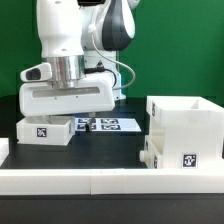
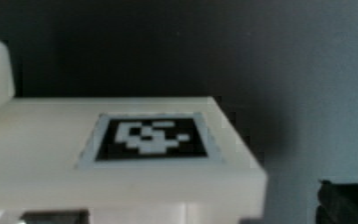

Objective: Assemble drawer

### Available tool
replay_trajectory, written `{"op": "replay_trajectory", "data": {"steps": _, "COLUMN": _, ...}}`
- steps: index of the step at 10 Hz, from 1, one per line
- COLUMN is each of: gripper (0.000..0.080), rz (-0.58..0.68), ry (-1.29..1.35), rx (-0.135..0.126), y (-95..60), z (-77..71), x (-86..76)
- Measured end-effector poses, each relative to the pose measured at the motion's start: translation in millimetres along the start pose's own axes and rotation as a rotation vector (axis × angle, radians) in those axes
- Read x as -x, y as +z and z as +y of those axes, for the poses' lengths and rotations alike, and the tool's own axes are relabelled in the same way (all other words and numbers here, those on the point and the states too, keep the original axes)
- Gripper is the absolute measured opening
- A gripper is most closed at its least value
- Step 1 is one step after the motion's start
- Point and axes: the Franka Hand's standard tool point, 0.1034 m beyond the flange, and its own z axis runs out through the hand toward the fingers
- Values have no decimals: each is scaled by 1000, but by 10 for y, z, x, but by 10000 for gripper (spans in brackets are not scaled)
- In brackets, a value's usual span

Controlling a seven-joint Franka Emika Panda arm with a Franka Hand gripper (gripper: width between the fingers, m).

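A small white drawer tray with a black-and-white tag lies at the exterior view's left. My gripper hangs at its right end, fingertips low. In the wrist view the tray fills the lower left of the frame, its tag facing up. My gripper is open. One dark finger stands clear of the tray's side, with bare table between them. The other finger is only a dark sliver at the frame edge. The large hollow shell stands at the right, with a second tray in its lower slot.
The marker board lies flat on the black table between the left tray and the shell. A long low white border rail runs along the front edge. A green wall stands behind.
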Motion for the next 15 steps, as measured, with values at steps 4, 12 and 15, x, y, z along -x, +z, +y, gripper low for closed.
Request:
{"op": "replay_trajectory", "data": {"steps": 4, "gripper": 250, "rz": -6, "ry": -22, "rx": -1, "y": 8, "z": 19, "x": 29}}
{"op": "replay_trajectory", "data": {"steps": 12, "gripper": 45, "rz": 2, "ry": -19, "rx": 1, "y": -13, "z": 5, "x": -5}}
{"op": "replay_trajectory", "data": {"steps": 15, "gripper": 44, "rz": -4, "ry": -14, "rx": -25, "y": -141, "z": -458, "x": -268}}
